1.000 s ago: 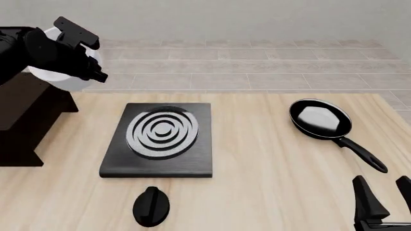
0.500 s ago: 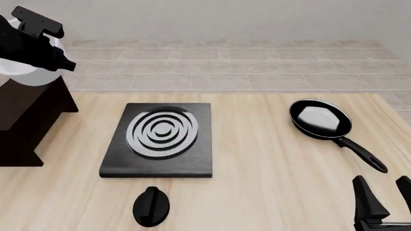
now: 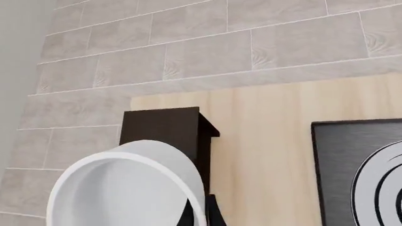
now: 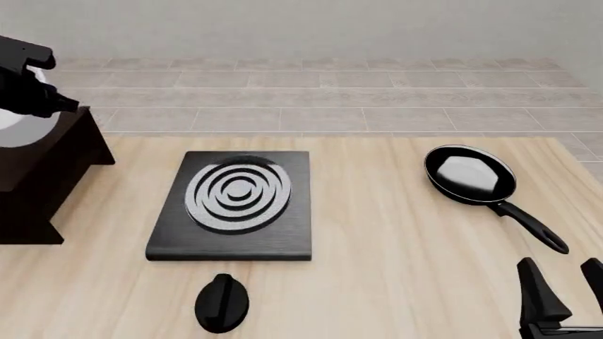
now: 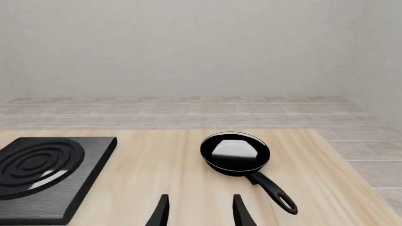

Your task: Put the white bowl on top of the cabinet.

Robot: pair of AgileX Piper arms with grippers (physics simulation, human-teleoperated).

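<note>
A light wooden table (image 4: 396,268) with pale, fine grain fills the lower part of the front view, its far edge running straight across. Beyond that edge lies a floor (image 4: 358,92) of long grey-beige tiles laid in staggered rows with thin pale joints; the left wrist view shows the same tiles with a faint wood-like figure in some of them. Behind the floor rises a plain wall (image 5: 188,47), flat grey-white and unmarked, seemingly meeting a second wall at the right of the right wrist view, though the corner is faint. The light is soft and even, casting only weak shadows on the tabletop.
</note>
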